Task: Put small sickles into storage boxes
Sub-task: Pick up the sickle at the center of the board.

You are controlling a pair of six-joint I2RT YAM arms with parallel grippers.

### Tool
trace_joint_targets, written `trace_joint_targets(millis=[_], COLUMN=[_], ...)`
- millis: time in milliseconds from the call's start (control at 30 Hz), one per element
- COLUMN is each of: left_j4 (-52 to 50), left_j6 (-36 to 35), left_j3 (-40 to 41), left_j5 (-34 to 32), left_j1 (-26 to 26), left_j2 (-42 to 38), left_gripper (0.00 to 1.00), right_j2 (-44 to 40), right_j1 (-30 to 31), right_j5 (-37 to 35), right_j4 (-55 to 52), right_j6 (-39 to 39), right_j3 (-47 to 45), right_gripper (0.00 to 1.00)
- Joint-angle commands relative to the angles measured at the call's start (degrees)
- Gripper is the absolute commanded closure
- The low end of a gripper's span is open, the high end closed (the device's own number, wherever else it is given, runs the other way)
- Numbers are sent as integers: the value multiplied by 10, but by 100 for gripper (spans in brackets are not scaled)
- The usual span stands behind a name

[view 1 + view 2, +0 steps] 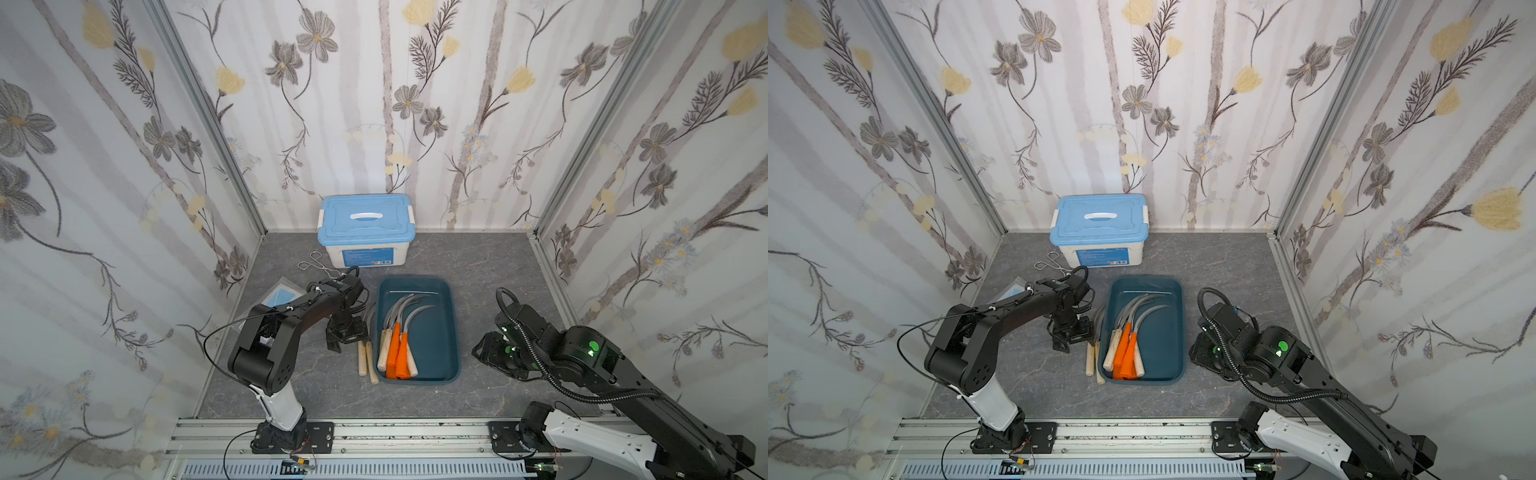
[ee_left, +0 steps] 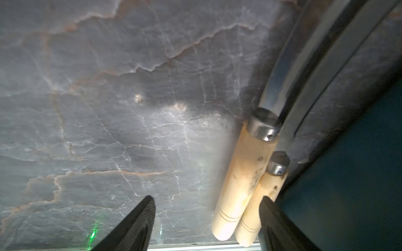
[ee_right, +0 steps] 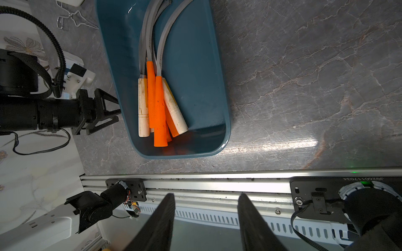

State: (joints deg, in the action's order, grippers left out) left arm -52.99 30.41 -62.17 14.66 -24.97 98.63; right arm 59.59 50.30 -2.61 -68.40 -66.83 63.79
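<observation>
Right wrist view, sickles piled in teal tray ahead of part-spread, empty right claw, left claw wide, empty.

The tabletop looked like grey veined stone, smooth, with a soft sheen that threw back a bright glare near its front edge. The tray was dark teal plastic, smooth and glossy. Two sickles lying on the surface had pale bare wooden handles, faintly stained, with polished metal ferrules and bright, reflective metal blades. The orange handles in the tray looked matt and plastic. The black fingers of the left gripper were matt and finely ribbed. Along the front edge ran a brushed metal rail.
</observation>
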Motion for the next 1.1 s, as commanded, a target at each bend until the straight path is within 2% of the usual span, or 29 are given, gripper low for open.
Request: trace_joint_targets(millis=[0, 1067], left_j4=[-7, -15], left_j6=[0, -8], left_j3=[-6, -15], left_j5=[-1, -12], left_j1=[-6, -12], left_j2=[3, 42], left_gripper=[22, 28], right_j2=[1, -22], right_j1=[1, 0], right_j5=[1, -7], right_j4=[3, -20], right_j6=[-8, -24], right_j3=[-2, 0], right_gripper=[51, 51])
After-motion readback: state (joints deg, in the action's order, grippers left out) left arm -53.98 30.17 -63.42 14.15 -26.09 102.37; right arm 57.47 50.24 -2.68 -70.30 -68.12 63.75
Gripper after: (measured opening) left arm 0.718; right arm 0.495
